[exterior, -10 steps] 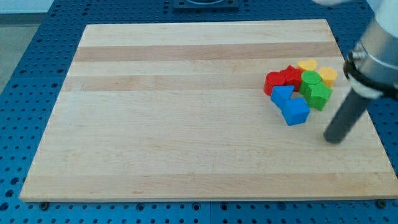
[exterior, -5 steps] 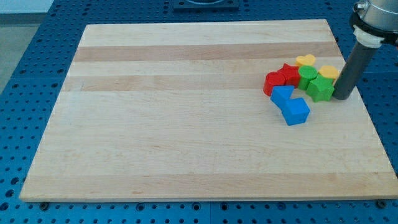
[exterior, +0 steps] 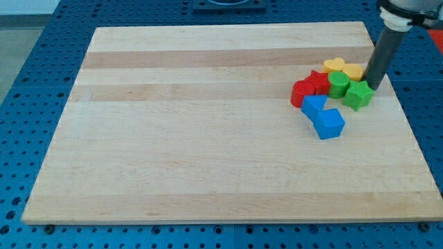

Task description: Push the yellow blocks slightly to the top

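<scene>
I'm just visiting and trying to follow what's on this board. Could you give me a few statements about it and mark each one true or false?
1. My tip is at the right edge of the block cluster, beside a yellow block. True.
2. The blue blocks lie at the cluster's top. False: they lie at its bottom.
3. The two yellow blocks sit at the top of the cluster, above the green blocks. True.
4. The red blocks sit alone at the left edge of the wooden board. False: they are on the cluster's left side, at the board's right.
</scene>
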